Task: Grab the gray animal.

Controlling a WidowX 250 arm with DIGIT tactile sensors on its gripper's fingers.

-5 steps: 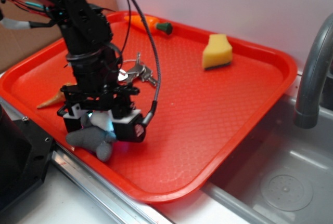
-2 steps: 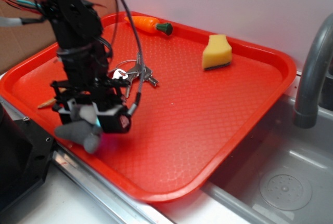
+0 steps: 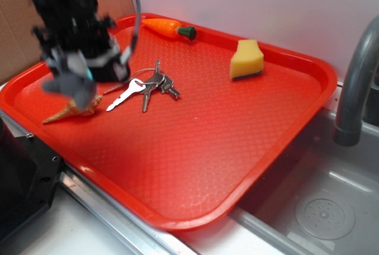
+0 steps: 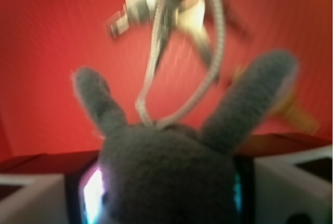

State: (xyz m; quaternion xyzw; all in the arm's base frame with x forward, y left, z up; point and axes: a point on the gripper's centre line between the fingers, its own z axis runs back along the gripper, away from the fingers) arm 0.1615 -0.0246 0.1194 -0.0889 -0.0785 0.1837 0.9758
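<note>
The gray animal (image 3: 71,84) hangs in the air above the left part of the red tray (image 3: 225,148), clamped in my gripper (image 3: 76,68). The arm is blurred from motion. In the wrist view the gray animal (image 4: 171,172) fills the space between the two fingers, its two ears pointing up and its thin white loop (image 4: 182,94) dangling. My gripper (image 4: 166,193) is shut on its body.
A tan seashell (image 3: 74,110) lies on the tray just below the toy. A bunch of keys (image 3: 145,86) lies to its right. A toy carrot (image 3: 169,28) and a yellow sponge (image 3: 246,58) sit at the back. A sink (image 3: 320,207) and faucet (image 3: 355,83) stand to the right.
My gripper has lifted the gray animal off the tray's front-left edge and carried it up and toward the back left. The keys now show fully, and the seashell mostly.
</note>
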